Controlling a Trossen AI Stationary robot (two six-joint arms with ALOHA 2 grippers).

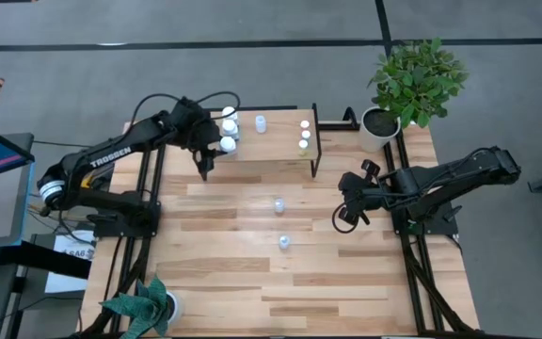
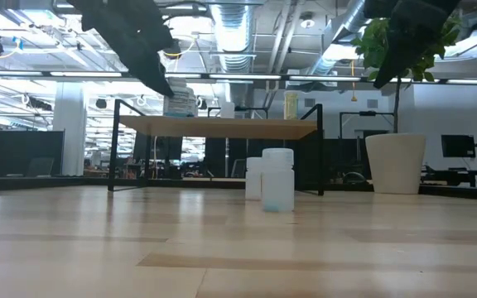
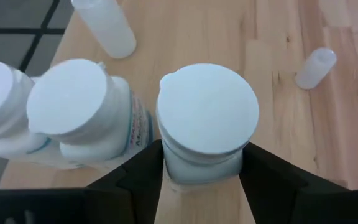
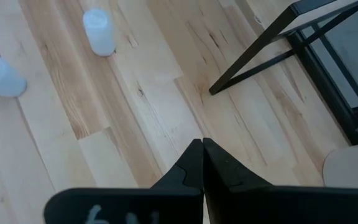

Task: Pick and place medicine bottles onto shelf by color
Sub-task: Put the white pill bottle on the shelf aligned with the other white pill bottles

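Observation:
The shelf (image 1: 271, 141) stands at the table's far side. At its left end three white bottles stand upright in a row. My left gripper (image 3: 204, 180) is open, one finger on each side of the upper part of the nearest white bottle (image 3: 207, 118). That bottle rests by its base on the shelf top, next to a second white bottle (image 3: 73, 112). A pale-blue bottle (image 1: 260, 122) and three tiny bottles (image 1: 304, 135) also stand on the shelf. Two pale-blue bottles (image 1: 278, 204) (image 1: 284, 242) stand on the table. My right gripper (image 4: 202, 149) hangs shut above the table's right half.
A potted plant in a white pot (image 1: 381, 125) stands at the far right corner, beside the shelf's black end frame (image 4: 272, 43). Another plant (image 1: 144, 306) sits at the near left corner. Bare wood stretches across the table's near half.

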